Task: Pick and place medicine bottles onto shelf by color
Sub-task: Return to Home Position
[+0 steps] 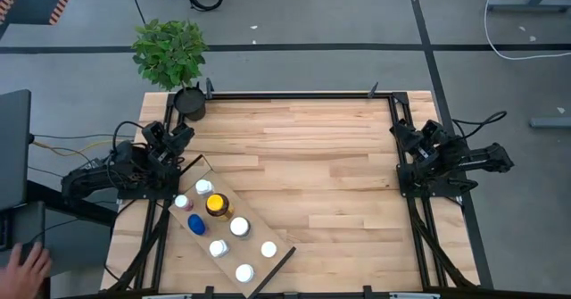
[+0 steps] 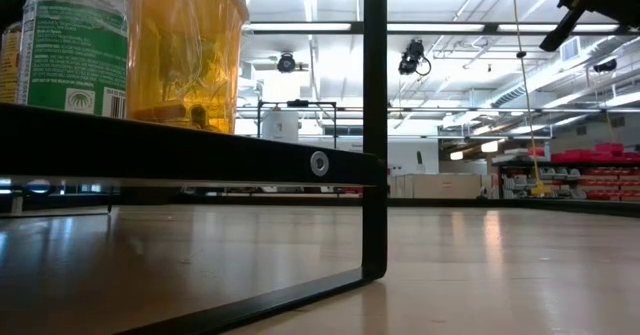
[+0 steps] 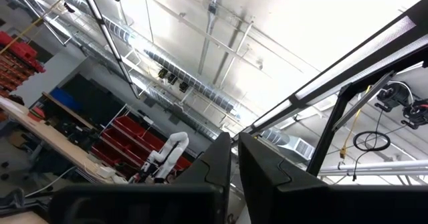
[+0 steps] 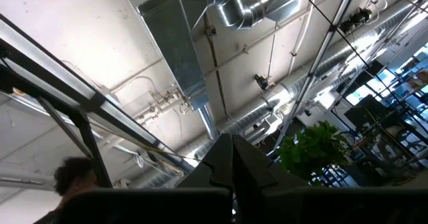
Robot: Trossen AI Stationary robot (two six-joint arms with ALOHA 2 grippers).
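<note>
The tabletop (image 1: 312,156) carries the shelf (image 1: 201,167) near its left front, slanting toward the front edge, and all the bottles (image 1: 217,205) stand on it, amber one among white caps and a blue cap. My left hand (image 1: 183,135) rests folded at the left edge just beside the shelf's dark end, fingers nearly together and empty. My right hand (image 1: 400,135) waits at the right edge, closed on nothing.

Grey concrete floor (image 1: 303,22), potted plant (image 1: 169,53), ceiling ducts (image 4: 227,0), red bins (image 2: 590,170).
</note>
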